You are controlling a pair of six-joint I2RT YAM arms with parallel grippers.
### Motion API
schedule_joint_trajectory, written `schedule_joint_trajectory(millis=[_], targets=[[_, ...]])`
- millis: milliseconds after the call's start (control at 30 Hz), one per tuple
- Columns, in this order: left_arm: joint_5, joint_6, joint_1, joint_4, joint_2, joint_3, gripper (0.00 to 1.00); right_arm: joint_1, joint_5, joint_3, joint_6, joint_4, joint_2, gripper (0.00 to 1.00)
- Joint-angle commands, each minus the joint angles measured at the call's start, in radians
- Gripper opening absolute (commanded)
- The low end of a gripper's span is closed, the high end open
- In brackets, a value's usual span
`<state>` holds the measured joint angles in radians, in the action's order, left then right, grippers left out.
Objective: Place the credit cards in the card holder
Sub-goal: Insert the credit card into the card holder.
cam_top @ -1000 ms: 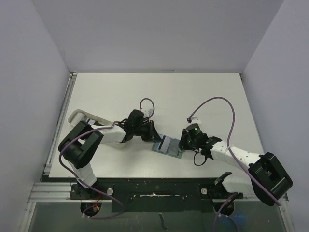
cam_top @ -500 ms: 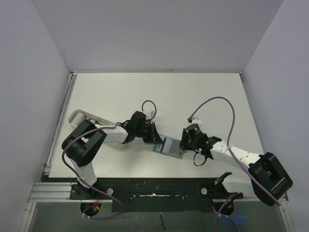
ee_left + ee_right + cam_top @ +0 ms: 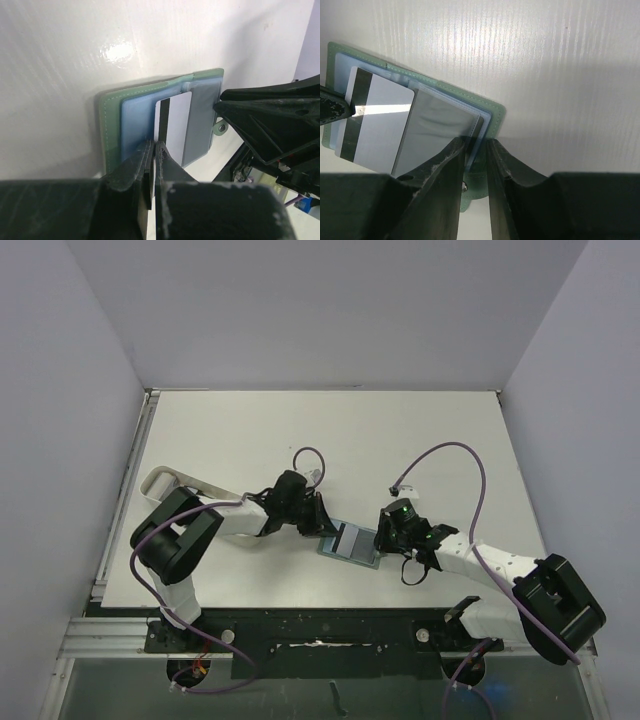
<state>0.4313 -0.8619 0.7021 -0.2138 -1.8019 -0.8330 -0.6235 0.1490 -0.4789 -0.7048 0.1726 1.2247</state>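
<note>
Could jam at the slot through a skewed push: credit card (image 3: 172, 125) pinched in left jaws over the open card holder (image 3: 350, 543) at the worktop's (image 3: 400, 430) 6 o'clock, right jaws nipping its 3 o'clock edge.

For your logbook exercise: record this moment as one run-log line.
left fingers: shut on credit card | right fingers: pinching card holder edge | card holder: open, flat

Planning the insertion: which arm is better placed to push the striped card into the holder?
Left. The left gripper is shut on the card at a pocket of the card holder; the right gripper just steadies its edge.
</note>
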Motion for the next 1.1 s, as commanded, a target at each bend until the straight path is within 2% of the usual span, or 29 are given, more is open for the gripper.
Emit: schedule_joint_trajectory(millis=[0, 367, 733, 900, 1067], targets=[[-0.061, -0.006, 0.015, 0.02, 0.025, -0.035, 0.0, -0.005, 0.035, 0.0, 0.004, -0.018, -0.004, 0.25], [-0.026, 0.121, 0.055, 0.064, -0.015, -0.123, 0.0, -0.005, 0.032, 0.001, 0.004, -0.017, -0.019, 0.25], [-0.066, 0.061, 0.059, 0.046, -0.023, -0.102, 0.0, -0.008, 0.027, -0.002, -0.007, -0.022, -0.022, 0.25], [-0.091, 0.001, 0.075, -0.038, -0.022, -0.059, 0.0, -0.008, 0.023, -0.013, -0.045, -0.007, -0.052, 0.28], [-0.093, -0.009, 0.09, -0.05, -0.034, -0.071, 0.15, -0.008, 0.031, -0.021, -0.077, 0.03, -0.096, 0.3]])
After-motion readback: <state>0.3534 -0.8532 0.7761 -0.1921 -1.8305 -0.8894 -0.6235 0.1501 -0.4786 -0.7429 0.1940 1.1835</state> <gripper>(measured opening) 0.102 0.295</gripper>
